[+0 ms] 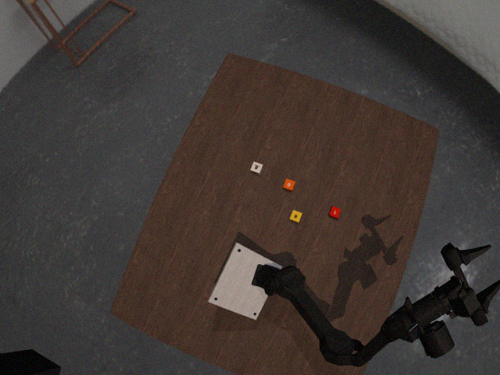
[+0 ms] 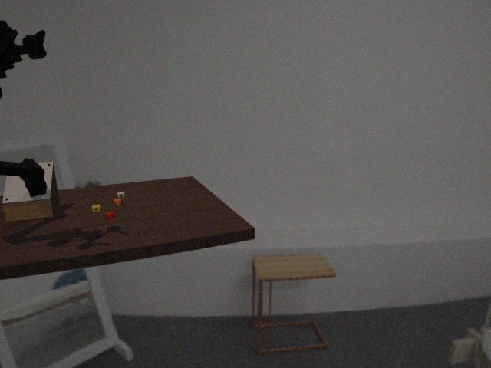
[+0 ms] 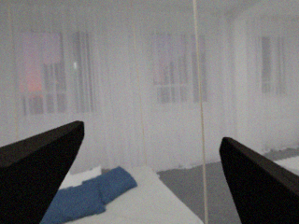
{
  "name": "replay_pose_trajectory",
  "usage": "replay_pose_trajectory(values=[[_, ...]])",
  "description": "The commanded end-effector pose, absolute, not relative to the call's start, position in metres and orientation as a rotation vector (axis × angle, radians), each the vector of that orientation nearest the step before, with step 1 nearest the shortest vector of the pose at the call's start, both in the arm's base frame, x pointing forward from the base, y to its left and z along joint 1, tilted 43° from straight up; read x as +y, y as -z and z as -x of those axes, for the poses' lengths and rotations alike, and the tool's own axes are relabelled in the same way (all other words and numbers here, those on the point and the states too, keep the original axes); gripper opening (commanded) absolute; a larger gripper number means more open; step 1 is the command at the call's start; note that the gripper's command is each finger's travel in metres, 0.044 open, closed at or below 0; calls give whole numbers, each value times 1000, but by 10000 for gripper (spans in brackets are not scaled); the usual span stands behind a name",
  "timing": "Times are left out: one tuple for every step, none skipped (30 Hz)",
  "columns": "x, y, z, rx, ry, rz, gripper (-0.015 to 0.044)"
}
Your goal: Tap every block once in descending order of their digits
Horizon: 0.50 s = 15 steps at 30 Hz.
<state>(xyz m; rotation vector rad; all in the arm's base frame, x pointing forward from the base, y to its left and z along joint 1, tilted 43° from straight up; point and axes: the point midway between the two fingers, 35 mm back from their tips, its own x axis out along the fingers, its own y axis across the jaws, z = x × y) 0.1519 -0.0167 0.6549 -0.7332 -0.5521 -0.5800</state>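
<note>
The red block [image 1: 334,212] [image 2: 110,215] bears a small pale digit on its top that looks most like a 1, though blur leaves it unsure. The white block [image 1: 256,167] [image 2: 121,195] carries a dark digit, too small and smeared to read for certain. On the orange block [image 1: 289,184] [image 2: 118,202] stands a pale digit, and on the yellow block [image 1: 295,216] [image 2: 96,208] a dark one; both are too blurred to name, in the top view and the exterior view alike
</note>
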Motion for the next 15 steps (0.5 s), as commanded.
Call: replay_pose_trajectory(values=[[7,-615,-212,-396,485,773,400],[11,-606,-224,-360,466,779,400],[14,-596,-236,-323,448,783,400],[17,-585,-248,-285,431,787,400],[19,-574,-259,-246,415,790,400],[21,-562,-270,-205,400,793,400],[23,-550,-281,-164,385,794,400],[24,-537,-291,-121,372,794,400],[25,-524,-301,-78,360,793,400],[25,-511,-310,-33,350,792,400],[25,-497,-319,13,340,790,400],[24,-483,-327,59,332,786,400],[23,-468,-335,107,325,782,400],[21,-453,-342,155,319,777,400],[19,-438,-348,205,315,772,400]])
